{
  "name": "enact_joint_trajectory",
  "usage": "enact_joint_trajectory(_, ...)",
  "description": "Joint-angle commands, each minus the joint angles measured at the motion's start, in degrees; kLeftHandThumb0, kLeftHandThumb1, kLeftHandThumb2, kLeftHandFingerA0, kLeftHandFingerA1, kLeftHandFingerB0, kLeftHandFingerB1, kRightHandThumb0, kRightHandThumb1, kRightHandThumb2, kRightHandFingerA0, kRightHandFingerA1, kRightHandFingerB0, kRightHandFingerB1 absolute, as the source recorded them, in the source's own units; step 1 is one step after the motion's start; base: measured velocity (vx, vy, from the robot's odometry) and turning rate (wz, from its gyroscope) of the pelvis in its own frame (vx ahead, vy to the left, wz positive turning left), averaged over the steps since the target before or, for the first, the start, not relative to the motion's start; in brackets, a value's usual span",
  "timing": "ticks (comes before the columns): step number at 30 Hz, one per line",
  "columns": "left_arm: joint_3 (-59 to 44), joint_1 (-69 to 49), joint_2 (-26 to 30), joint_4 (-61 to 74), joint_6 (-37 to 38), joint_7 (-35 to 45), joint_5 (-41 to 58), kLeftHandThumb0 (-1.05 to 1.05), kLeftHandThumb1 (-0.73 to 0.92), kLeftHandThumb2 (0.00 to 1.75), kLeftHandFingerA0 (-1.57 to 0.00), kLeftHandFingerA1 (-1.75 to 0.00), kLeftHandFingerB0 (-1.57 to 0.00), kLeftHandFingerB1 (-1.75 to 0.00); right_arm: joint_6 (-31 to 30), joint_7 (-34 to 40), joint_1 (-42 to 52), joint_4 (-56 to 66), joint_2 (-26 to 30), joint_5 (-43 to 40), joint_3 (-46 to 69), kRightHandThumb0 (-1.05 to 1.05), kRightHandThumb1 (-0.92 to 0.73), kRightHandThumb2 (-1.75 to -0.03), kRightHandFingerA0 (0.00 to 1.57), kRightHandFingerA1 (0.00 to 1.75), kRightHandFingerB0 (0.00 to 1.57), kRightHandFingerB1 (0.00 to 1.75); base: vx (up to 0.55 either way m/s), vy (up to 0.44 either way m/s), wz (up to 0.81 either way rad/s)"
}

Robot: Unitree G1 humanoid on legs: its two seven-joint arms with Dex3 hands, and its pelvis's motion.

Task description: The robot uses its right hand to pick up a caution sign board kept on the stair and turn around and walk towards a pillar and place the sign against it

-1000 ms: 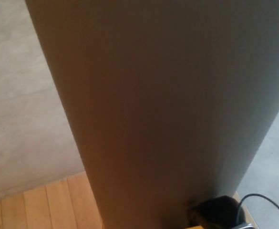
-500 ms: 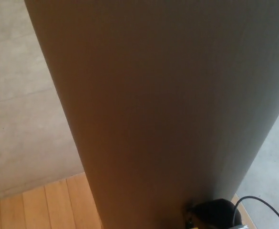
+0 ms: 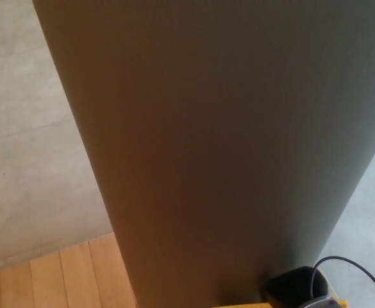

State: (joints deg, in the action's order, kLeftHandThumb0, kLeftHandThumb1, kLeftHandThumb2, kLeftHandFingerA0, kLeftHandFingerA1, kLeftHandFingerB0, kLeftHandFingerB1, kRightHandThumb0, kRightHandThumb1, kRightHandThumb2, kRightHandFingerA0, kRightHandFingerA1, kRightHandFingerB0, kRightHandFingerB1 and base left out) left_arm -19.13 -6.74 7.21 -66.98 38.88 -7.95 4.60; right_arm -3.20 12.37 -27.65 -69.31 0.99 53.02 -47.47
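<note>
A broad grey pillar (image 3: 219,141) fills most of the head view, very close in front of me. At the bottom edge a thin strip of the yellow caution sign (image 3: 241,305) shows right at the pillar's foot. Beside it on the right sits my black right hand (image 3: 293,289), with a black cable looping off it. Whether its fingers are around the sign is hidden by the frame edge. My left hand does not show.
A pale concrete wall (image 3: 27,128) stands to the left of the pillar. Wooden floorboards (image 3: 59,276) run along the lower left. Grey concrete floor (image 3: 370,224) shows at the right.
The yellow sign's top edge has risen into sight at the bottom, and my right hand has shifted slightly right beside the pillar's foot.
</note>
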Motion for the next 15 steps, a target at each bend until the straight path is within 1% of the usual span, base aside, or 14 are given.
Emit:
enact_joint_trajectory(1,-0.70,-0.22,0.64,0.06,6.11,0.66,0.74,-0.03,0.51,1.13,-1.43,-1.29,-1.26,-1.19,-2.36,-7.87,-0.33,0.40,-1.48,-2.85,1.91,-0.30,-0.71,-0.65,0.03,0.49,0.05,0.30,0.00,0.000,0.00)
enact_joint_trajectory(2,-0.88,-0.14,0.72,-0.02,6.81,1.13,0.92,-0.02,0.52,1.14,-1.46,-1.31,-1.28,-1.20,-3.78,-9.09,-0.83,0.30,-2.05,-1.77,1.03,-0.36,-0.54,-0.88,0.00,0.23,0.00,0.30,0.00,0.000,0.00)
enact_joint_trajectory(3,-0.85,-0.07,0.83,0.33,6.47,0.68,0.72,-0.03,0.48,1.13,-1.47,-1.29,-1.26,-1.20,-3.80,-8.94,-1.13,0.33,-2.27,-0.80,0.09,-0.58,-0.56,-0.76,0.00,0.00,0.00,0.13,0.00,0.000,0.00)
enact_joint_trajectory(5,-0.89,-0.02,0.89,0.58,6.33,0.46,0.53,-0.03,0.48,1.13,-1.47,-1.29,-1.26,-1.20,-3.90,-9.06,-1.26,0.59,-2.28,-0.61,-0.39,-0.58,-0.56,-0.76,0.00,0.00,0.00,0.13,0.00,0.000,0.00)
enact_joint_trajectory(6,-0.69,-0.15,0.98,0.61,6.42,0.20,0.14,-0.07,0.50,1.14,-1.48,-1.28,-1.27,-1.22,-3.62,-8.52,-0.97,1.64,-2.04,-0.63,-0.50,-0.67,-0.59,-0.70,0.00,0.00,0.00,0.08,0.00,0.000,0.00)
enact_joint_trajectory(7,-0.41,-0.18,1.18,0.22,6.13,-0.31,-0.39,-0.09,0.51,1.11,-1.46,-1.27,-1.21,-1.19,-3.75,-7.91,-0.95,2.31,-1.87,0.22,-1.34,-0.73,-0.60,-0.70,0.00,0.00,0.00,0.02,0.00,0.000,0.00)
enact_joint_trajectory(8,-0.17,-0.15,1.39,-0.26,5.72,-0.82,-0.85,-0.09,0.51,1.11,-1.46,-1.27,-1.21,-1.19,-4.12,-7.50,-1.05,2.70,-1.75,1.24,-2.38,-0.73,-0.60,-0.70,0.00,0.00,0.00,0.02,0.00,0.000,0.00)
enact_joint_trajectory(9,-0.34,-0.21,1.47,-0.48,5.71,-0.94,-0.66,-0.06,0.50,1.12,-1.43,-1.28,-1.25,-1.19,-4.17,-7.03,-1.08,3.79,-1.52,1.79,-3.34,-0.71,-0.60,-0.70,0.00,0.00,0.00,0.02,0.00,0.000,0.00)
enact_joint_trajectory(10,-0.29,-0.24,1.59,-0.77,5.58,-0.96,-0.73,-0.08,0.53,1.11,-1.46,-1.30,-1.27,-1.20,-3.51,-5.43,-0.79,5.01,-0.82,1.91,-3.50,-0.94,-0.48,-0.74,0.00,0.22,0.00,0.07,0.00,0.000,0.00)
enact_joint_trajectory(12,0.08,-0.54,1.72,-0.31,5.01,-1.49,-1.15,-0.10,0.51,1.10,-1.44,-1.29,-1.27,-1.20,-3.79,-3.20,-0.41,6.60,-0.04,2.78,-4.63,-0.97,-0.51,-0.75,0.00,0.19,0.00,0.05,0.00,0.000,0.00)
enact_joint_trajectory(14,0.45,-0.74,1.63,-0.83,5.67,-1.64,-1.50,-0.10,0.53,1.08,-1.49,-1.26,-1.25,-1.20,-3.70,-3.94,-0.37,8.72,1.19,3.03,-5.23,-0.98,-0.51,-0.76,0.00,0.17,0.00,0.00,0.00,0.000,0.00)
enact_joint_trajectory(15,0.73,-0.94,1.47,-0.86,5.99,-1.93,-1.75,-0.12,0.57,1.02,-1.53,-1.18,-1.27,-1.23,-3.88,-4.47,-0.49,10.19,2.08,3.59,-5.82,-0.97,-0.52,-0.76,0.00,0.18,0.00,0.00,0.00,0.000,0.00)
